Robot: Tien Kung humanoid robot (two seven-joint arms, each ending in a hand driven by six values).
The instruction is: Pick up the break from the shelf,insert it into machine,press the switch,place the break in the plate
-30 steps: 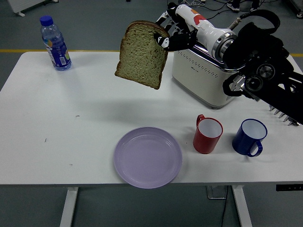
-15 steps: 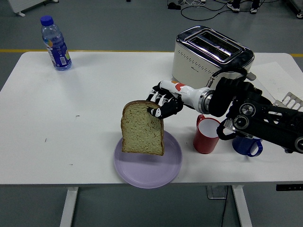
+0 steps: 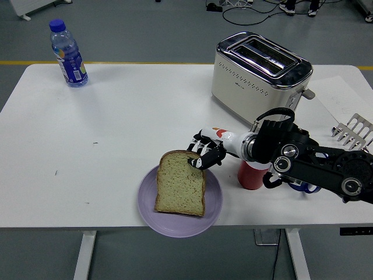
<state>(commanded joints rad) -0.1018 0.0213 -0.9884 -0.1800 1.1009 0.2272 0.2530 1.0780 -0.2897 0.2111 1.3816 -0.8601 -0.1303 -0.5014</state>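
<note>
— Brown-crusted bread slice (image 3: 181, 191) is held over the purple plate (image 3: 147, 205) at the white table's (image 3: 116, 128) near edge, correct?

— Correct. The right hand (image 3: 205, 153) rests at the slice's top corner, fingers (image 3: 198, 161) curled and pinching its crust. Behind stands the cream toaster (image 3: 256, 76); a red mug (image 3: 250, 175) sits beside the plate.

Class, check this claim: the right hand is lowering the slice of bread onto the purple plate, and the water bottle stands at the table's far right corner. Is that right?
Not quite. The head view shows the water bottle at the table's far left corner, not the right. The rest holds: the right hand grips the slice of bread at its top edge over the purple plate.
</note>
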